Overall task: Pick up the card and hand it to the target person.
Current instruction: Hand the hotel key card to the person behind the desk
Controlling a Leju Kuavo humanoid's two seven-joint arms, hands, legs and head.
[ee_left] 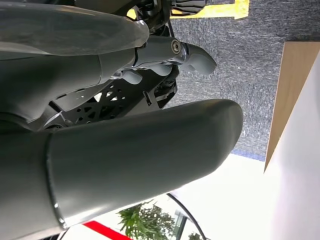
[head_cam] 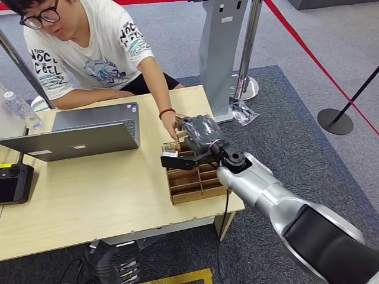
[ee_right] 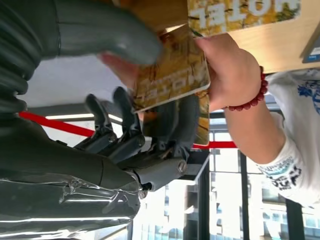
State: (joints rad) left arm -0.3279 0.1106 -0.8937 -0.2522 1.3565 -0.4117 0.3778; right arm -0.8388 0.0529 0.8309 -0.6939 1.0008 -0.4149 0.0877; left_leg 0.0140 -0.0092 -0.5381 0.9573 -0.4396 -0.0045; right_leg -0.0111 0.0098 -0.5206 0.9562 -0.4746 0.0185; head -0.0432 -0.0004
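A yellow-brown printed card [ee_right: 171,70] [head_cam: 171,146] is pinched between the thumb [ee_right: 109,30] and the dark fingers [ee_right: 128,125] of my right hand [head_cam: 196,139]. The hand hovers over the far end of a wooden compartment box [head_cam: 196,180] on the table. The person [head_cam: 89,47] seated behind the table reaches in, and their hand [ee_right: 226,70] [head_cam: 170,124], with a red bead bracelet at the wrist, grips the card's other edge. My left hand [ee_left: 151,145] [head_cam: 125,269] hangs low beside the table with its fingers apart and nothing in it.
An open grey laptop [head_cam: 84,130] stands on the light wooden table [head_cam: 89,201], with a water bottle [head_cam: 20,109] and a black device [head_cam: 13,180] at the left. Another printed card [ee_right: 241,12] lies close by. A grey kiosk base [head_cam: 219,53] and red barrier ropes [head_cam: 312,56] stand behind.
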